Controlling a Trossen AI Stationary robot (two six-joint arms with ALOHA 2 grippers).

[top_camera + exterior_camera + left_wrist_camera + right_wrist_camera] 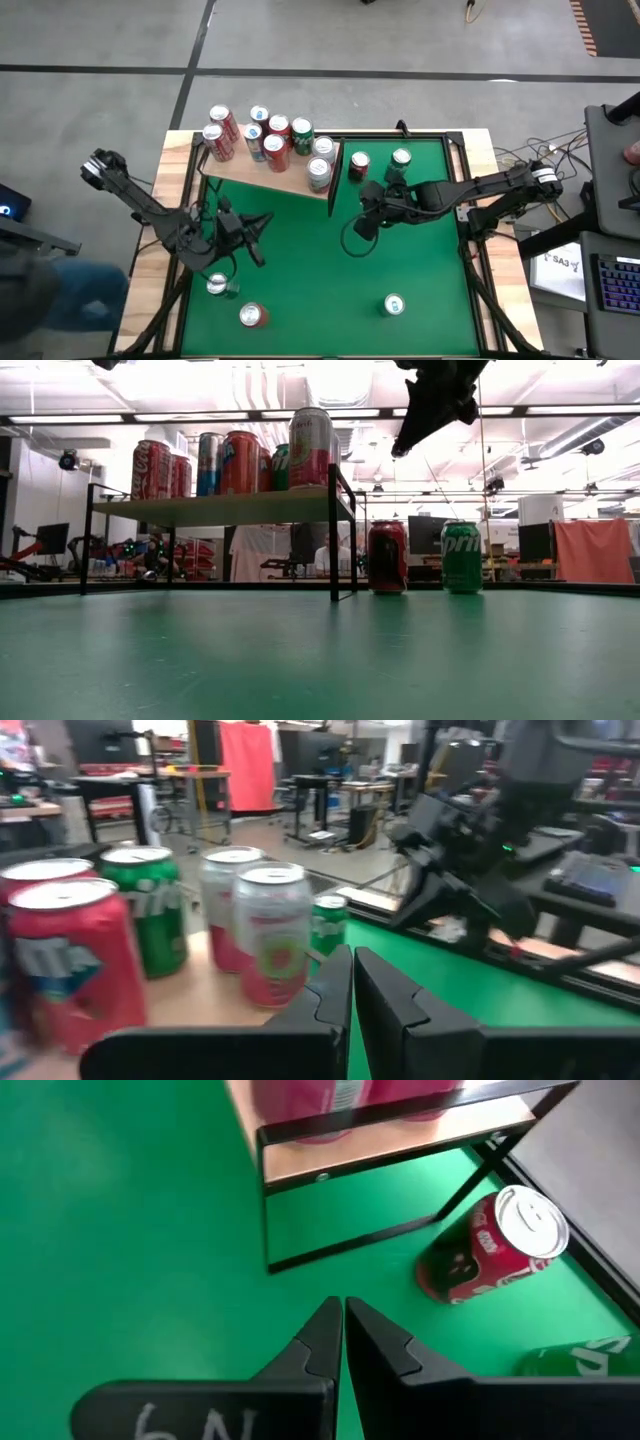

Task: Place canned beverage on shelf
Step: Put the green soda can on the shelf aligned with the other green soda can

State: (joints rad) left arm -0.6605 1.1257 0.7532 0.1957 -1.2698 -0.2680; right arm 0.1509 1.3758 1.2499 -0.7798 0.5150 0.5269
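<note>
Green felt covers the table (330,260), framed in pale wood, with grey floor around it and a lit workshop of desks and monitors beyond. The right gripper (343,1325) hangs pinched shut and empty; just ahead of it stands the shelf (262,172), crowded with cans, and a red can (490,1245) beside its dark end panel. The left gripper (352,982), also shut and empty, points toward the shelf's cans.

pale wood-grain shelf (265,172), green table (320,270)
</note>
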